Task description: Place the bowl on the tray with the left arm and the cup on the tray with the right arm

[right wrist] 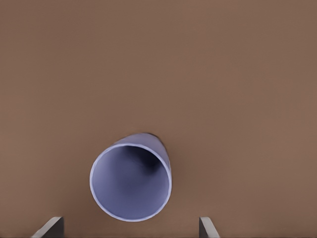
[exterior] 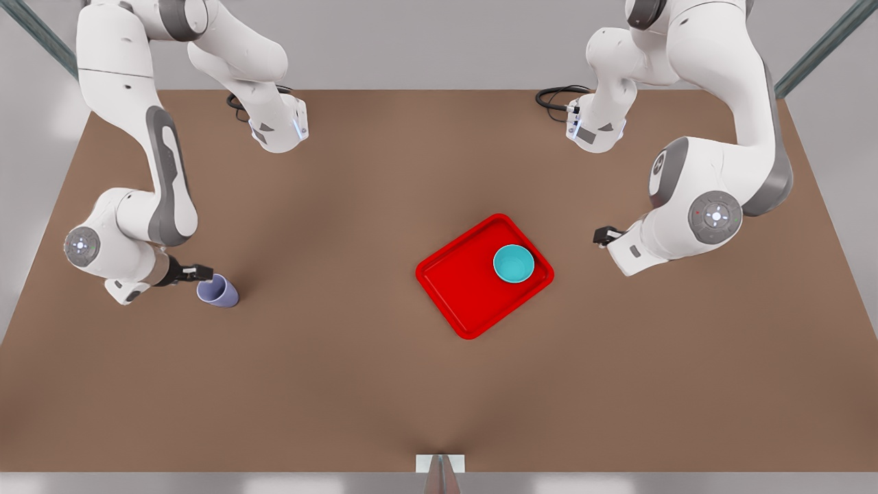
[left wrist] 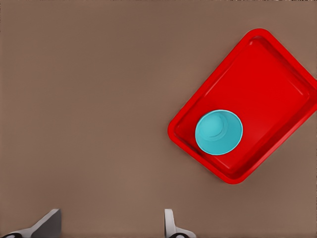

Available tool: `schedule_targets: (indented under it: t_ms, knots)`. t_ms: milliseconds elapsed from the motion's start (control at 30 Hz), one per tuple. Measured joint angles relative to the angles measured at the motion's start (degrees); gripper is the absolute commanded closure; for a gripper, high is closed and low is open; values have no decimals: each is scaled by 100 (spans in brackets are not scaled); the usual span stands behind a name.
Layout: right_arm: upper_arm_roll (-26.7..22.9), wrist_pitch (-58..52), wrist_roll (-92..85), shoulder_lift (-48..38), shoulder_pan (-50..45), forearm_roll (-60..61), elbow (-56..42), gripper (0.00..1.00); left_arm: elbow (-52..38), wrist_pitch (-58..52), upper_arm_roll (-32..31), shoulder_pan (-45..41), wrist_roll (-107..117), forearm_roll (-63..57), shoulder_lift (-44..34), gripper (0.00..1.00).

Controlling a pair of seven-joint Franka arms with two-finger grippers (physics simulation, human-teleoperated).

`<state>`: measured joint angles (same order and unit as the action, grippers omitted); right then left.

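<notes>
The teal bowl (exterior: pixel 514 264) (left wrist: pixel 218 132) stands upright inside the red tray (exterior: pixel 466 295) (left wrist: pixel 277 89), in one corner. My left gripper (exterior: pixel 603 237) (left wrist: pixel 109 228) hovers off the tray toward the front view's right, open and holding nothing. At the front view's left, the lavender cup (exterior: pixel 218 291) (right wrist: pixel 130 181) stands on the table with its mouth up. My right gripper (exterior: pixel 197 273) (right wrist: pixel 129 230) is right at the cup's rim, open, with its fingertips (right wrist: pixel 49 227) spread wider than the cup.
The brown table (exterior: pixel 343 384) stretches between the cup and the tray. Black cables (exterior: pixel 555 96) lie near the arm bases at the back edge. A small metal bracket (exterior: pixel 440 466) sits at the front edge.
</notes>
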<state>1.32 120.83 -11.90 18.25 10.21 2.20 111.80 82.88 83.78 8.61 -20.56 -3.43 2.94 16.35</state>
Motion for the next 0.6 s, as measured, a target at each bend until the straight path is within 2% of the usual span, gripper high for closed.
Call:
schedule_targets:
  t_ms: [100,333,367,400,433,467,600]
  knots:
    - [-33,6,17,609,53,-9,-498,0,0,-2,-8,0,0,-2,0,0]
    - [-61,232,-2,878,169,-17,-437,0,0,-52,-9,-1,0,3,-34,0]
    - [-61,247,-5,927,165,-18,-440,14,0,-54,-9,0,-7,4,-43,0]
    - [-61,240,-5,951,157,-24,-448,48,2,-54,-9,0,-17,3,-44,0]
    - [-54,216,3,954,139,-26,-432,74,8,-54,-9,0,-18,4,-36,0]
    - [-55,160,11,945,120,-25,-431,79,9,-54,-9,-1,-14,4,-35,0]
    - [-26,55,152,890,95,-18,-440,79,1,-54,-9,0,-26,5,-28,0]
